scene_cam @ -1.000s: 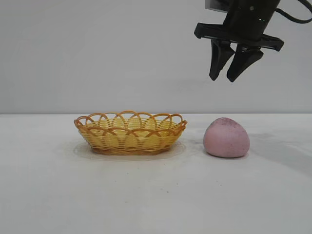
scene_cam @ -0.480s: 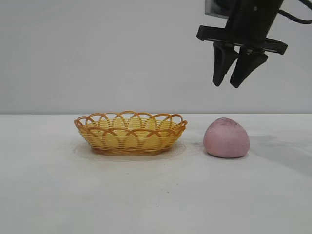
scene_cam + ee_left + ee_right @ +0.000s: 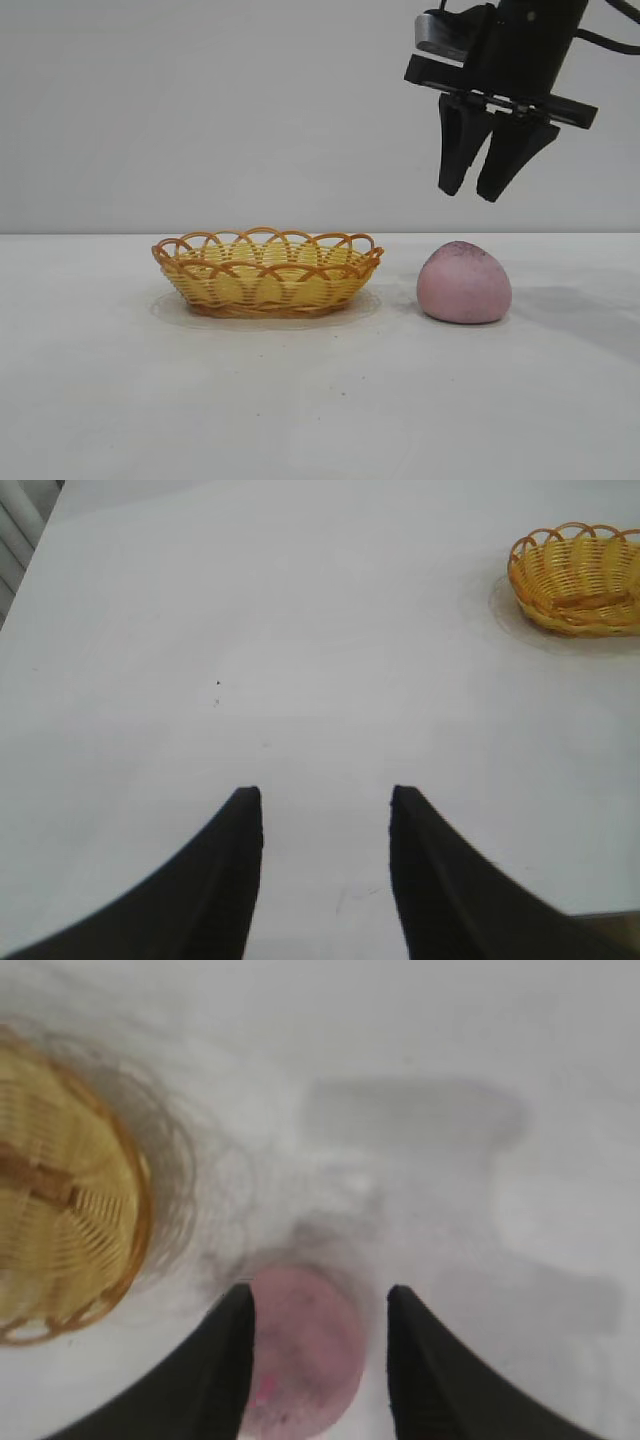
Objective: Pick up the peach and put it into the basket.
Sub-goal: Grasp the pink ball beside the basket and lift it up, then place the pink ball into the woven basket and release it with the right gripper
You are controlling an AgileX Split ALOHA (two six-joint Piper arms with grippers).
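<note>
The matte dusty-pink domed peach (image 3: 464, 283) sits on the white tabletop (image 3: 320, 400), just beside the shallow yellow wicker basket w/ orange-brown looped rim (image 3: 268, 272), at the basket's 3 o'clock in the exterior view, not touching it. Basket looks empty.

Directly at the peach's 12 o'clock, well above it, I've got the black right gripper (image 3: 483, 190) pointing steeply down, fingers partway apart, nothing betw. them. In its wrist view the peach (image 3: 303, 1350) shows betw. the two fingers, so alignment looks decent.

Left gripper (image 3: 325, 800) is off to the side over bare table, also partly parted & holding nothing; basket (image 3: 578, 578) far off from it.

Risks as I see them: the gap looks narrower than the peach, so if I descend w/o opening wider, the fingertips prob. land on the dome and shove or roll it. Rounded shape could also squirt out of a shallow pinch. On the carry, too low a lift may clip the looped rim and drag the light basket.
</note>
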